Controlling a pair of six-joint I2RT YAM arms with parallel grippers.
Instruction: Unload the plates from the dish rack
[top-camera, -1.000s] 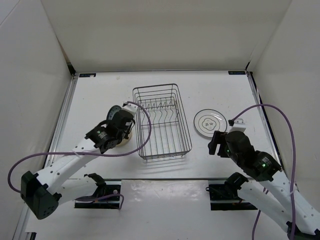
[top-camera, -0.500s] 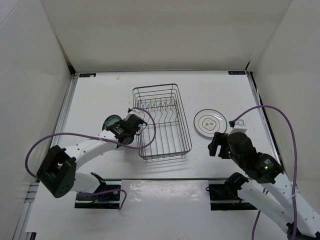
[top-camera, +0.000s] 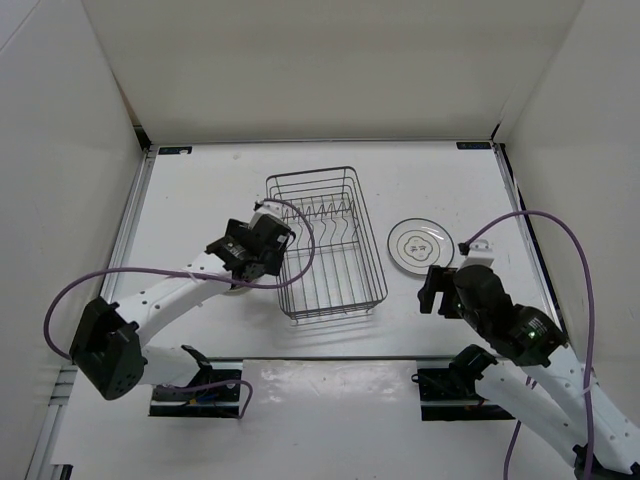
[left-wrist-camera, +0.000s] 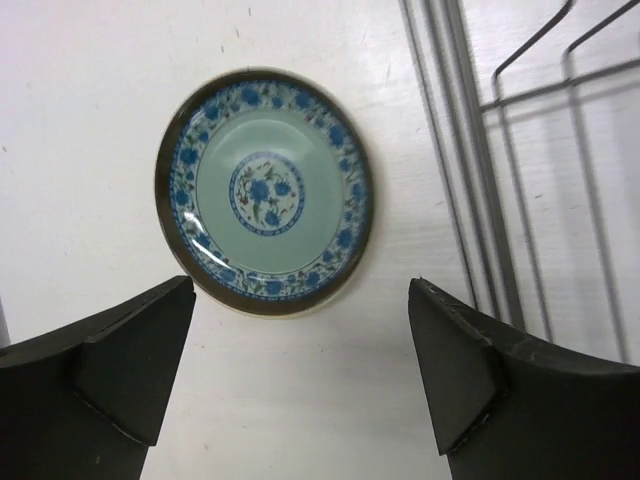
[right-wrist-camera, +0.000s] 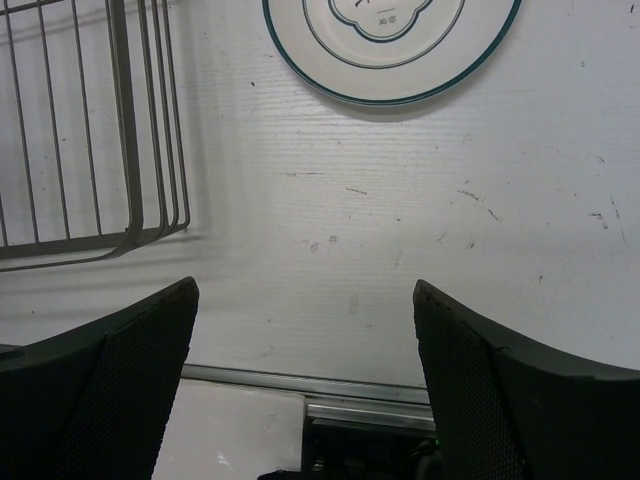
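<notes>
Opened the left gripper (left-wrist-camera: 302, 290) wide just now and left the blue-grey patterned plate (left-wrist-camera: 265, 190) flat on the table (left-wrist-camera: 90, 90), just beside the dish rack (top-camera: 369, 240). Kept the right gripper (right-wrist-camera: 305, 290) spread and empty near the white plate (right-wrist-camera: 390, 40). Saw nothing standing in the rack, so judged unloading nearly done.

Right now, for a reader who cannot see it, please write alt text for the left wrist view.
A blue-patterned plate lies flat on the white table, seen from straight above between the two dark fingers of the open left gripper, which holds nothing. Thin wires of the dish rack run along the right edge.
</notes>
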